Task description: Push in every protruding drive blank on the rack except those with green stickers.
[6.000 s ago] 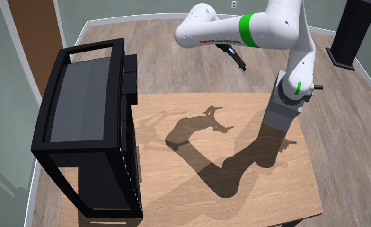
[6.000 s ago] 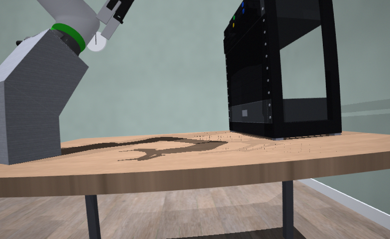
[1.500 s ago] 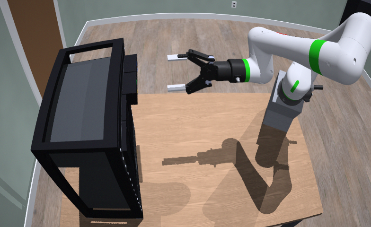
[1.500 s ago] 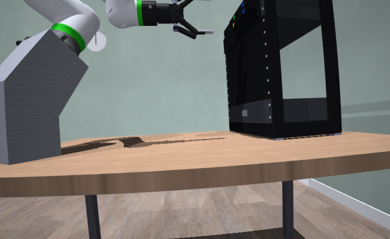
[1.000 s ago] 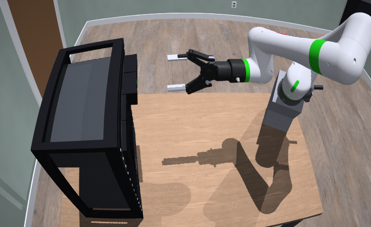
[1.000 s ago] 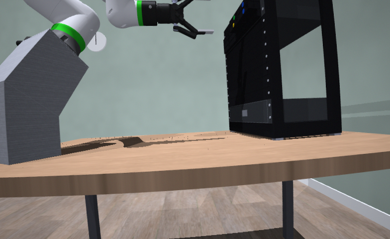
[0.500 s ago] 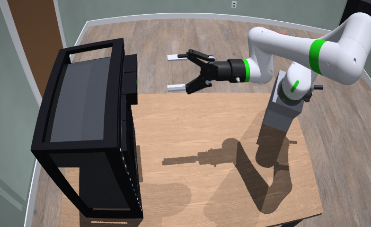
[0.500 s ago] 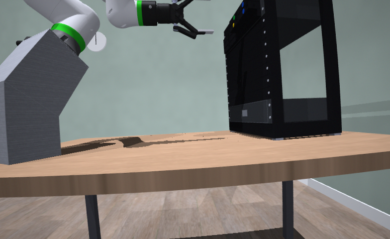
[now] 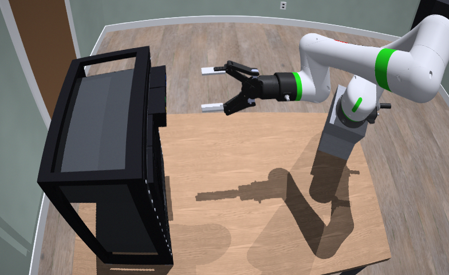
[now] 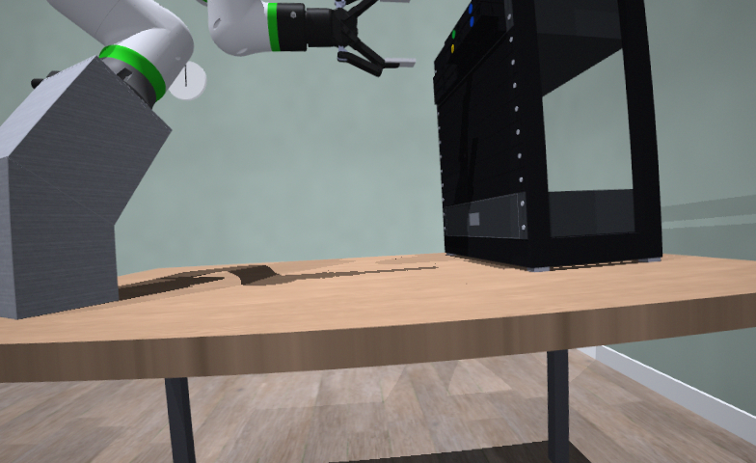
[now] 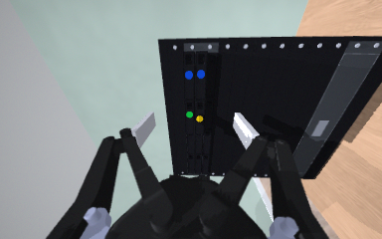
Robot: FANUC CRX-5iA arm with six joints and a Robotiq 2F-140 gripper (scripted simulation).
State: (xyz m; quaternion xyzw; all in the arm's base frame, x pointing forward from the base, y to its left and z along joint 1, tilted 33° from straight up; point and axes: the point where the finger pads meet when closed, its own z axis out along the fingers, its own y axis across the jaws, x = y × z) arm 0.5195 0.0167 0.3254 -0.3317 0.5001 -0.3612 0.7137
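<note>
The black rack (image 9: 101, 153) stands upright at the left end of the table; it also shows in the exterior view (image 10: 543, 131). Dark drive blanks (image 9: 157, 90) stick out of the top of its front. In the wrist view the blanks carry round stickers: two blue (image 11: 194, 75), one green (image 11: 189, 115) and one yellow (image 11: 199, 119). My gripper (image 9: 208, 89) is open and empty. It is level with the top bays, a clear gap away from the rack's front, and points at the stickers (image 11: 194, 126). In the exterior view the gripper (image 10: 399, 31) is partly cut off by the top edge.
The arm's grey pedestal (image 9: 339, 136) stands at the table's far right. A grey panel (image 10: 485, 216) spans the bottom of the rack's front. The rack sits close to the table's left edge, and a brown door (image 9: 43, 44) is behind it.
</note>
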